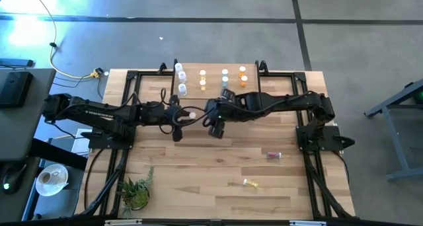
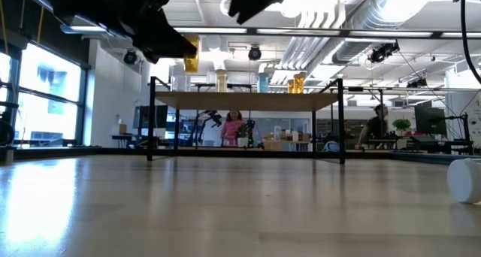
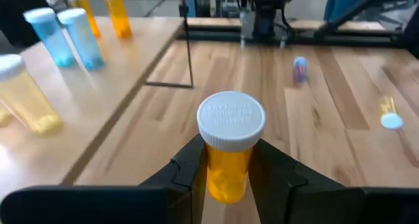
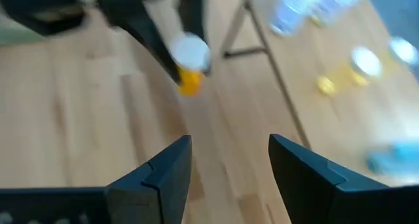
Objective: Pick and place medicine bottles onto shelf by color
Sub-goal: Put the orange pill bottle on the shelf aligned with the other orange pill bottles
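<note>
Left gripper (image 3: 226, 175) jaws clamp an amber-orange white-capped pill bottle (image 3: 229, 152) above the light wooden table (image 1: 218, 166); right gripper (image 4: 229, 165) jaws apart, empty.

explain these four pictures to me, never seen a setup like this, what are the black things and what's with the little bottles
The black things are two robot arms at a wooden table, each ending in a two-finger gripper. One picture looks straight down, one looks level across the tabletop, and two come from cameras on the arms' wrists.

The left gripper is closed on a small amber-orange pill bottle with a white cap. The right gripper is open and empty, facing that bottle.

At the far edge stands a low light-wood shelf on thin black legs with several small bottles on it, bluish, pale yellow and amber. Two more bottles lie on the table: a pinkish one and a yellow one. A small potted plant sits near a corner.
</note>
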Motion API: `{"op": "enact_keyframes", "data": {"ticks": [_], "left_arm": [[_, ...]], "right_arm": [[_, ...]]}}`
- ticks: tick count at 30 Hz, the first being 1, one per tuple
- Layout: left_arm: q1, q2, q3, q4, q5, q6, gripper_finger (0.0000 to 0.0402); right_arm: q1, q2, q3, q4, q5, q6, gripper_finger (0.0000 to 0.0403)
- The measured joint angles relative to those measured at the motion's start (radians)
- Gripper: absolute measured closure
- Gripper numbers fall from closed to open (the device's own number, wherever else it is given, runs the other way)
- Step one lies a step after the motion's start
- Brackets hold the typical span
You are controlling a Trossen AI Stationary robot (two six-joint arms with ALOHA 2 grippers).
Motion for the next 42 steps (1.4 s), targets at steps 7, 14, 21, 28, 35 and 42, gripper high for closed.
{"op": "enact_keyframes", "data": {"ticks": [7, 14, 21, 28, 35, 42], "left_arm": [[-0.054, 0.019, 0.000, 0.028, 0.000, -0.010, 0.0316], [-0.096, 0.087, -0.002, 0.137, 0.000, 0.017, 0.0316], [-0.095, 0.162, 0.000, 0.268, 0.000, 0.017, 0.0316], [-0.095, 0.180, 0.024, 0.276, -0.004, 0.026, 0.0316], [-0.095, 0.179, 0.048, 0.277, -0.006, 0.063, 0.0316], [-0.095, 0.179, 0.048, 0.276, -0.027, 0.092, 0.0316]], "right_arm": [[-0.014, 0.017, 0.000, 0.163, -0.202, -0.199, 0.0208], [-0.020, 0.038, -0.001, 0.224, -0.279, -0.252, 0.0208], [-0.021, 0.062, -0.002, 0.210, -0.281, -0.227, 0.0208], [-0.022, 0.063, -0.002, 0.182, -0.282, -0.202, 0.0208], [-0.025, 0.062, -0.002, 0.167, -0.276, -0.201, 0.0208], [-0.025, 0.062, -0.002, 0.149, -0.274, -0.176, 0.0208]]}}
